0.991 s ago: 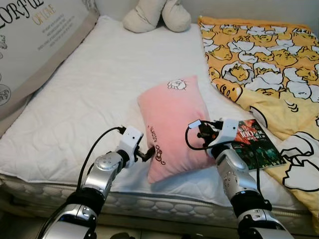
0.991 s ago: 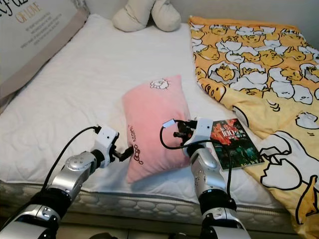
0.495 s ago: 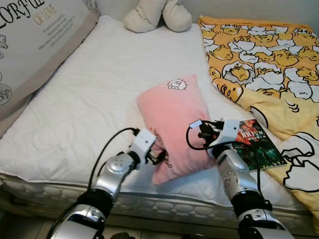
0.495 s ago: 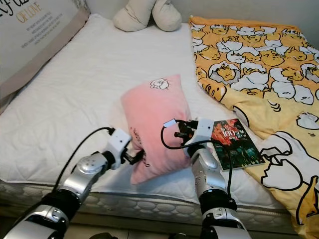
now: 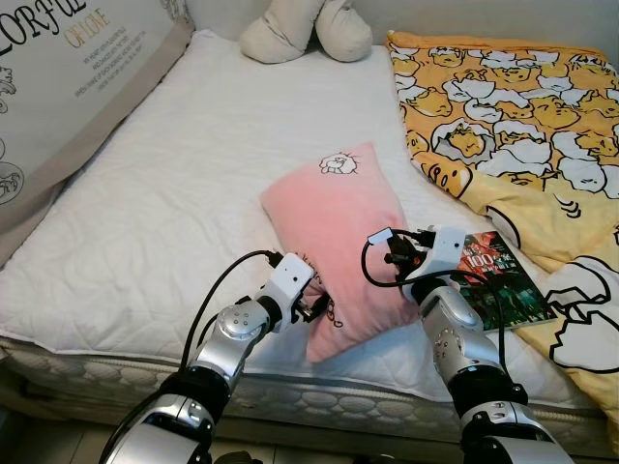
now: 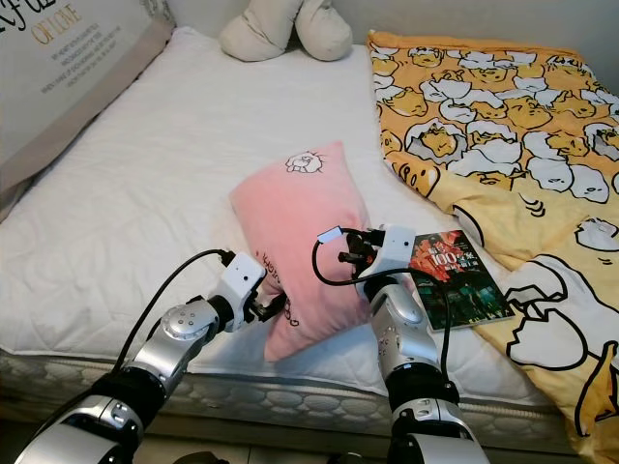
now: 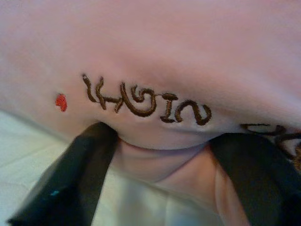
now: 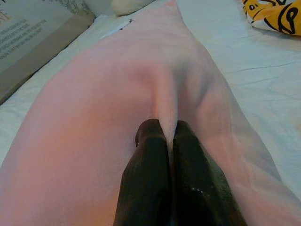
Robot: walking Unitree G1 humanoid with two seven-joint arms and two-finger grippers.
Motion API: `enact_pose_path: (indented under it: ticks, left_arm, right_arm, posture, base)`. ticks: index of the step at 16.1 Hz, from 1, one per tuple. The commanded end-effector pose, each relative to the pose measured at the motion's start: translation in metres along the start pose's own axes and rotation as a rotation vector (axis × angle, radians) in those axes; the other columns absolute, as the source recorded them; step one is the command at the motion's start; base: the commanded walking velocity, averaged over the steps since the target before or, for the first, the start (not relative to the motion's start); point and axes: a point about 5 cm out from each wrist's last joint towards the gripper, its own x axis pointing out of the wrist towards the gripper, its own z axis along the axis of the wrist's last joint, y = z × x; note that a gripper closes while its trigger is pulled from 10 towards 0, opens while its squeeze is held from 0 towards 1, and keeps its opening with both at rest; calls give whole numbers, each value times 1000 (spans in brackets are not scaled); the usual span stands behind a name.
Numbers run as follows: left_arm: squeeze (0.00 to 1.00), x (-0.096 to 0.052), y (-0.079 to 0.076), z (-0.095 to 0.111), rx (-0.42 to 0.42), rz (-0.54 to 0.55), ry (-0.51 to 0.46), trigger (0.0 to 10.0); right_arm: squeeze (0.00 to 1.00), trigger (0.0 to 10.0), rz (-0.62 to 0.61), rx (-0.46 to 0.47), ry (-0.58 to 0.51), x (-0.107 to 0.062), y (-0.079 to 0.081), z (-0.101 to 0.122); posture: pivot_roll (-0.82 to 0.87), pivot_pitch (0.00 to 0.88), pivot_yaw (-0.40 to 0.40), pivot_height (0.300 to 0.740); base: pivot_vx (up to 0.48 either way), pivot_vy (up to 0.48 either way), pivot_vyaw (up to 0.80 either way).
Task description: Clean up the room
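A pink pillow [image 5: 338, 222] with brown stitched lettering lies in the middle of the white bed [image 5: 184, 164], its near end raised a little. My left gripper [image 5: 315, 307] presses into the pillow's near left edge. In the left wrist view its two black fingers [image 7: 70, 174] stand apart, open, with a bulge of pink fabric between them. My right gripper [image 5: 385, 255] is at the pillow's right side. The right wrist view shows it [image 8: 170, 136] shut on a thin fold of the pink fabric.
A dark book [image 5: 503, 280] lies just right of my right arm, partly on a yellow cartoon-print blanket [image 5: 513, 116] covering the bed's right side. A beige plush toy [image 5: 305, 29] sits at the head. A large printed cushion [image 5: 68, 87] leans at the left.
My left gripper has moved right, from beside the pillow into its near edge. The pillow has turned a little, its near left corner moving right and its far end slightly left. The right arm has barely moved.
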Motion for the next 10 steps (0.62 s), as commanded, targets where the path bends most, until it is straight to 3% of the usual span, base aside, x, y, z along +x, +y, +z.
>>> enact_pose_path:
  ticks: [1,7,10]
  left_arm:
    - [0,4,-3,3,-33,-23,12,0]
    - [0,2,4,-5,-192,-4,39,0]
    - [0,3,8,1,-360,-8,3,0]
  right_arm:
    - [0,0,23,8,-11,3,7,2]
    - [0,0,16,12,-2,1,4,-1]
    - [0,0,18,16,1,0,5,-3]
  posture:
    - [45,6,19,740]
    - [44,7,14,740]
    - [45,5,14,740]
  base:
    - [0,0,0]
    - [0,0,0]
    - [0,0,0]
